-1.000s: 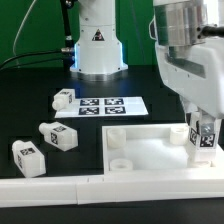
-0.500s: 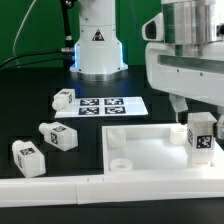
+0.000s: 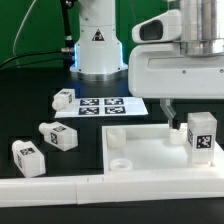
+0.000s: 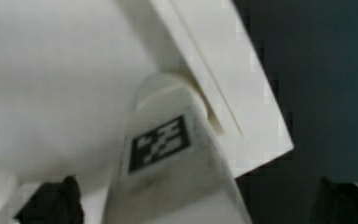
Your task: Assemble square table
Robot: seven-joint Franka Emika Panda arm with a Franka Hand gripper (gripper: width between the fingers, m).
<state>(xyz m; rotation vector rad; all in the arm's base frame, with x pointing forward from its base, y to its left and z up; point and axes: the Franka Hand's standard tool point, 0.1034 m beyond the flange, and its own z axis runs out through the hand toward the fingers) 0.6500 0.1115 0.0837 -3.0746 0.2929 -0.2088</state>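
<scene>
At the near right corner of the tabletop [image 3: 150, 152], which lies on the near right of the surface, 1 leg [image 3: 203, 135] stands upright with its tag facing the camera. It looks seated at its corner hole, though the joint itself is hidden. The gripper [image 4: 197, 199] hovers right at the top of that leg. Its fingers [image 4: 51, 200] stand wide apart in the wrist view and hold nothing. I judge the first leg's step to be still under way, so the task is early. 3 loose legs [image 3: 58, 136] lie on their sides well to the left, near the marker board [image 3: 112, 105]. The next move calls for turning and gripping the standing leg again, to screw it in further. The arm's wrist points straight down.
</scene>
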